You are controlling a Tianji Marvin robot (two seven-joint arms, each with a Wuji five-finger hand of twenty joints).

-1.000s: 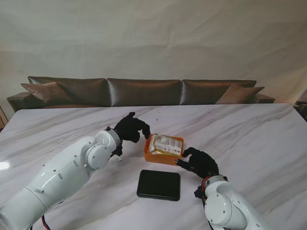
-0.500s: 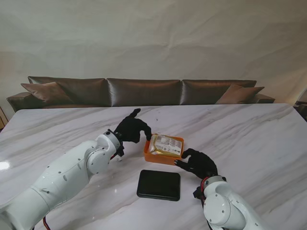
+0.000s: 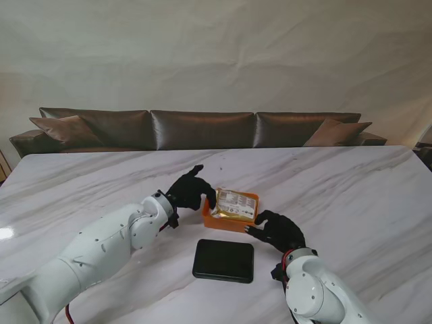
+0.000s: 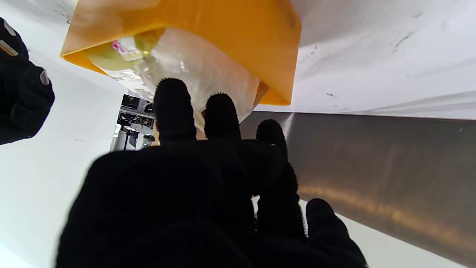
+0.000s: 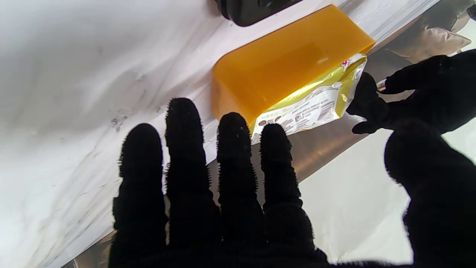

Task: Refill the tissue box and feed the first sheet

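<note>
An orange tissue box (image 3: pixel 226 221) sits open-topped on the marble table, with a plastic-wrapped tissue pack (image 3: pixel 235 204) lying in it and sticking up over the rim. My left hand (image 3: pixel 191 190) is at the box's left end, fingers apart, one fingertip touching the pack's end. The left wrist view shows its fingertips (image 4: pixel 174 108) over the pack (image 4: pixel 200 70) and box (image 4: pixel 230 33). My right hand (image 3: pixel 277 229) is open by the box's right near corner, holding nothing. The right wrist view shows its spread fingers (image 5: pixel 230 149) short of the box (image 5: pixel 282 63) and pack (image 5: pixel 316 104).
The black box lid (image 3: pixel 223 260) lies flat on the table nearer to me than the box, between my arms. A brown sofa (image 3: pixel 202 128) runs behind the table's far edge. White marble table (image 3: pixel 351 189) stretches to the right.
My left hand has dropped and moved right, from beside the box's far left corner onto the pack's left end. The right hand has hardly moved.
</note>
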